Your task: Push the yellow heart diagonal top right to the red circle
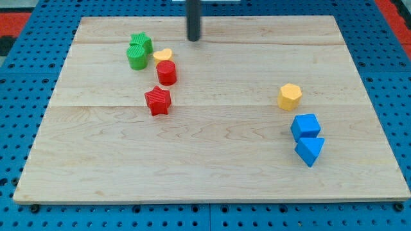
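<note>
The yellow heart (163,55) lies at the view's upper left, touching the top of the red circle (167,72), slightly to its left. My tip (193,38) stands above and to the right of the heart, a short gap away, touching no block. A red star (158,101) lies below the red circle.
A green star (141,43) and a green circle (136,57) sit together just left of the heart. A yellow hexagon (289,96) lies at the right, with a blue cube (306,126) and a blue triangle (310,150) below it. The wooden board (212,173) rests on blue pegboard.
</note>
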{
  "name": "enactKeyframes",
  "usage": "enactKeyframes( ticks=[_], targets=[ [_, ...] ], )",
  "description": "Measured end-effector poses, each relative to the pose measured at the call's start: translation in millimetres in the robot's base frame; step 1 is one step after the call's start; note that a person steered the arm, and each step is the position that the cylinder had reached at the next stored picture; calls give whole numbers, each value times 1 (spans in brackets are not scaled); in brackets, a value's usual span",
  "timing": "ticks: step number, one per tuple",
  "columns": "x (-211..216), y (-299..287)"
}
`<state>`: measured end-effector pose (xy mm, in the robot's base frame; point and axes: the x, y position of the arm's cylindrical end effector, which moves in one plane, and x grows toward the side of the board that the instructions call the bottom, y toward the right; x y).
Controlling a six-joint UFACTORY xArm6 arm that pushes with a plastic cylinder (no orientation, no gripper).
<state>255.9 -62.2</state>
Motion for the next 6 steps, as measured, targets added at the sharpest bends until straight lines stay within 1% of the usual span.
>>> enactKeyframes(
  ticks=[1,2,3,4,5,6],
  targets=[
    [19,-51],
    [56,-62],
    [97,-55],
    [91,6],
    [80,-37],
    [61,-43]
  ],
)
